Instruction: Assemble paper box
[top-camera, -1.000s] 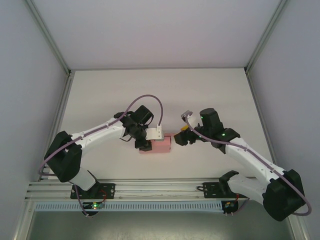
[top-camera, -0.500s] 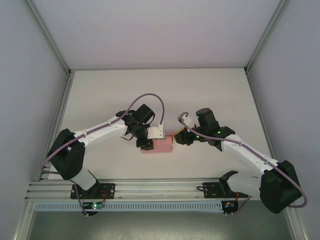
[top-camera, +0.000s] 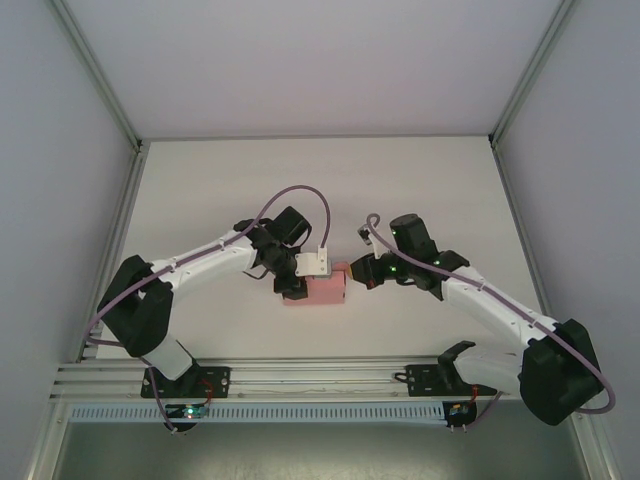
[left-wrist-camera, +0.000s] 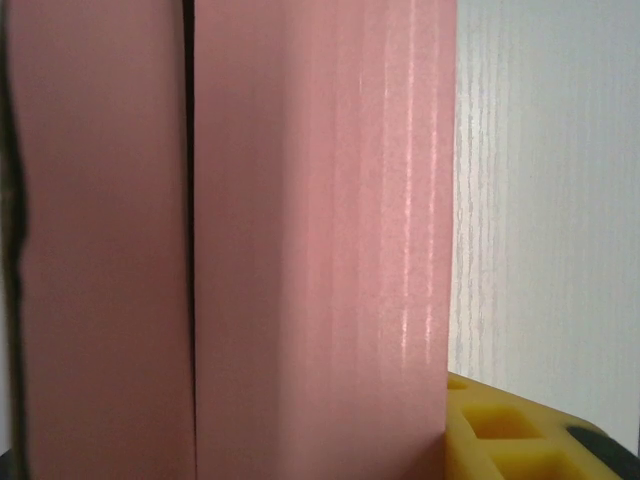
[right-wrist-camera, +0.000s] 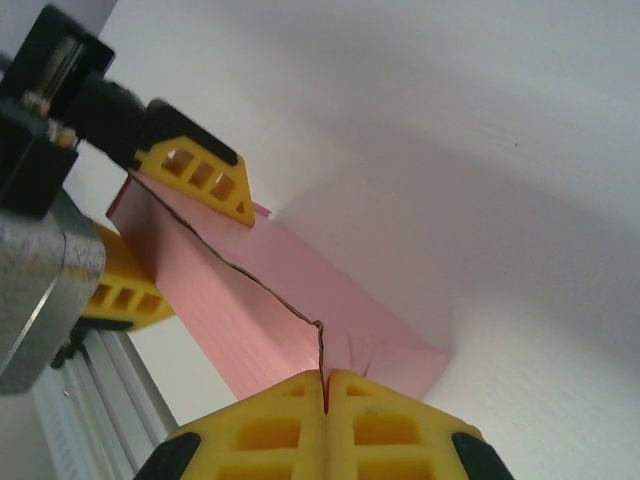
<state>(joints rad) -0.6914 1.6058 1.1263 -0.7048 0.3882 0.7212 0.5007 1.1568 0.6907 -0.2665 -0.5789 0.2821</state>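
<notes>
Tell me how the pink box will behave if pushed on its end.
Probably light and hollow: the box is thin folded card with a seam open along its top. Its walls would likely buckle under a hard push; that seam edge runs wavy. Flat sides make rolling unlikely, and the left tool clamping one end should stop sliding.

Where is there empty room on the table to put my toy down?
The far half of the table, up to the back wall, is bare. So is the strip between the paper box and the near rail. The middle is crowded: the left hand and right hand meet at the box.
</notes>
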